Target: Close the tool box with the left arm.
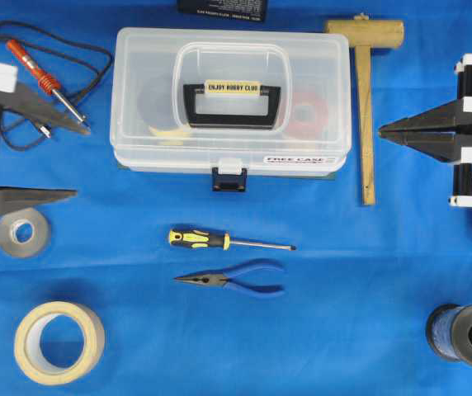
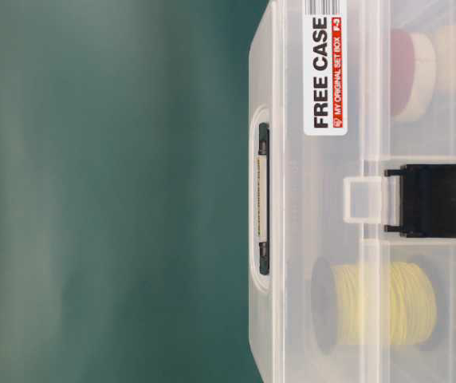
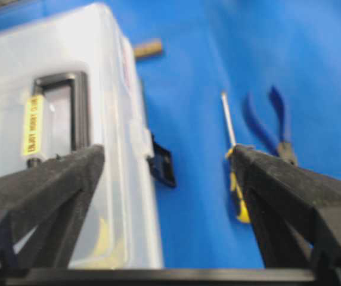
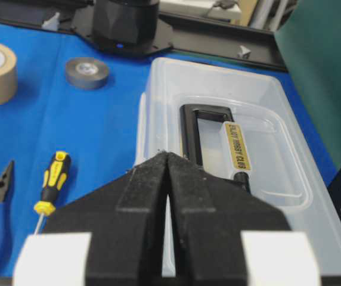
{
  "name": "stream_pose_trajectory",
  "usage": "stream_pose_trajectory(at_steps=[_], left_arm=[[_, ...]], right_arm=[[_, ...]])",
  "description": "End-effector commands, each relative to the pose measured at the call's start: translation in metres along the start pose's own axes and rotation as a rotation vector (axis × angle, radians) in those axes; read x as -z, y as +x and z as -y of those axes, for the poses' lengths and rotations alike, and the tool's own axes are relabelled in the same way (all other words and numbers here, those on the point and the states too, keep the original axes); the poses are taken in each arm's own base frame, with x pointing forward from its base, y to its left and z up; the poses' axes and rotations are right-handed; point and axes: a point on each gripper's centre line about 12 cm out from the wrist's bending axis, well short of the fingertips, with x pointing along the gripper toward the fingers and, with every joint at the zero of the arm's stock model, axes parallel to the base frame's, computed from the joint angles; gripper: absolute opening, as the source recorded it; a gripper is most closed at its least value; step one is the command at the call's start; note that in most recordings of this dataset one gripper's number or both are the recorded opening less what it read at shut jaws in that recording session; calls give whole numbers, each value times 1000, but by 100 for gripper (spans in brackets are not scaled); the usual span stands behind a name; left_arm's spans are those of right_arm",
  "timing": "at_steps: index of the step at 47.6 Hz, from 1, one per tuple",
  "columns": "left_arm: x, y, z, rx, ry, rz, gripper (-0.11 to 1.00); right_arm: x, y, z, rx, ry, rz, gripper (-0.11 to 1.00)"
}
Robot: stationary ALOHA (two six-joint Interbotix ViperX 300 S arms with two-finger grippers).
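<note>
The clear plastic tool box (image 1: 229,99) stands at the back middle of the blue cloth with its lid down and its black handle (image 1: 232,105) lying flat. Its black latch (image 1: 229,179) hangs out at the front edge and also shows in the table-level view (image 2: 435,201). My left gripper (image 1: 75,161) is wide open and empty, left of the box and apart from it; in the left wrist view (image 3: 167,150) the box (image 3: 69,119) lies ahead on the left. My right gripper (image 1: 382,130) is shut and empty, right of the box; in its wrist view (image 4: 166,155) it points at the box (image 4: 230,143).
A soldering iron (image 1: 42,76), grey tape roll (image 1: 23,233) and masking tape (image 1: 59,342) lie on the left. A screwdriver (image 1: 219,241) and blue pliers (image 1: 236,279) lie in front of the box. A wooden mallet (image 1: 366,99) and a wire spool (image 1: 464,334) are on the right.
</note>
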Motion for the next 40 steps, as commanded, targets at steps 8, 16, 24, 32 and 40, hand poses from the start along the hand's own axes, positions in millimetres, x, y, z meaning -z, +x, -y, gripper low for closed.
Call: stream_pose_trajectory(at_steps=[8, 16, 24, 32, 40], left_arm=[[30, -16, 8, -12, -69, 64, 91], [60, -22, 15, -25, -125, 101, 91], [86, -26, 21, -29, -202, 111, 91], [105, -26, 25, -31, -244, 98, 91], [110, -26, 26, -34, -246, 93, 91]], right_arm=[[-5, 1, 0, 2, 5, 14, 0], [-4, 1, 0, 2, 9, 11, 0], [-4, 1, 0, 2, 14, 11, 0], [-3, 2, 0, 2, 14, 6, 0], [-1, 2, 0, 2, 14, 2, 0]])
